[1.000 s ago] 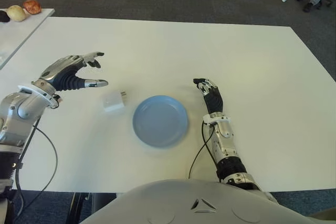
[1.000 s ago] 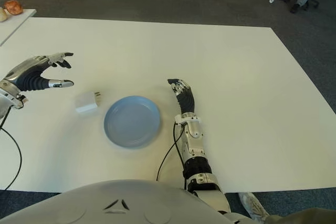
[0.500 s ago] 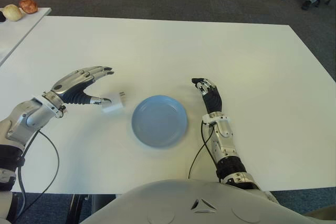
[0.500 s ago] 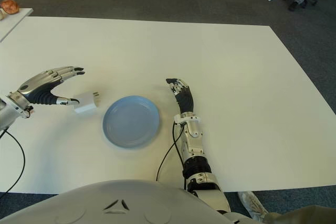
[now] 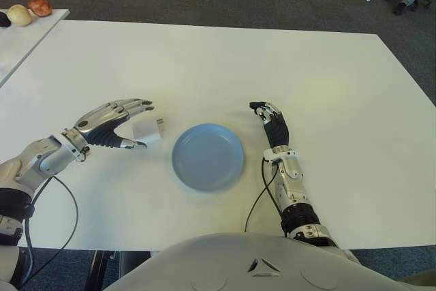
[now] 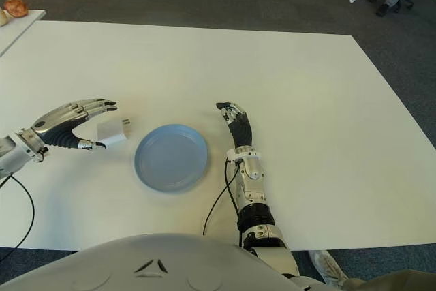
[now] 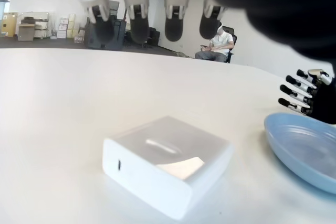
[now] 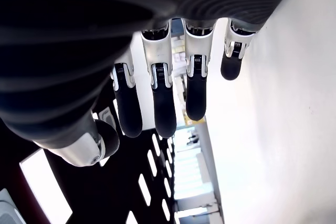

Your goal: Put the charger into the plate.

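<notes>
My left hand (image 5: 112,124) is cupped over the charger (image 5: 146,131), fingers spread above it and thumb low beside it, not yet closed on anything. The white charger lies flat on the surface (image 5: 204,59), directly under my fingertips, prongs pointing toward the blue plate (image 5: 208,157), which sits just beside it on my right. Nothing stands between the two. My right hand (image 5: 272,122) shows on the plate's right side, fingers extended and holding nothing, clearly the farther one.
</notes>
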Robot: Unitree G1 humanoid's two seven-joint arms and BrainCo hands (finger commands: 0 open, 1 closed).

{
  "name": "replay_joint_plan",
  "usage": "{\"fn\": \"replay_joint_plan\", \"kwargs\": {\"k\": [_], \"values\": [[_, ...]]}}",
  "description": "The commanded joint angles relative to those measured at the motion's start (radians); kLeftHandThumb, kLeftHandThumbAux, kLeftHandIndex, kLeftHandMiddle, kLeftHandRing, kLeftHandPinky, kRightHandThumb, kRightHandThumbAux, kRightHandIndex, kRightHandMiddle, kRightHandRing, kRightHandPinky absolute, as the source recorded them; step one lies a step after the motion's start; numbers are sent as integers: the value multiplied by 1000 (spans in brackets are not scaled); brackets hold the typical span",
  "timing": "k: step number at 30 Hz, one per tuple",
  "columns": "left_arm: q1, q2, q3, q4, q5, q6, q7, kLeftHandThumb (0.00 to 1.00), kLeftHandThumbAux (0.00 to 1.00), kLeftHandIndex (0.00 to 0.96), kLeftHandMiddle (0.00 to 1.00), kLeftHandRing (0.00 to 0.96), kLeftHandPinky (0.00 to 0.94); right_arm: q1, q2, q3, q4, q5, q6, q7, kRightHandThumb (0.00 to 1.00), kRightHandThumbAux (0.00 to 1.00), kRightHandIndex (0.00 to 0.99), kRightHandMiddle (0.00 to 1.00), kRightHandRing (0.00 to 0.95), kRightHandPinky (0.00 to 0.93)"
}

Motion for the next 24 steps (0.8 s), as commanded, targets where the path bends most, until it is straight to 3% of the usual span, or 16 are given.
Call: {"fn": "replay_joint_plan", "kwargs": {"k": [1,24], "values": [[-13,-6,-19,-6,24,16,3,259,260,0,0,0,0,77,39,-3,60,0,52,-1,0,628,372,350,243,88],[-21,-81,-65,-94,48,162,1,257,330,0,0,0,0,74,41,-3,59,-11,57,-24,0,618,373,354,249,98]]}}
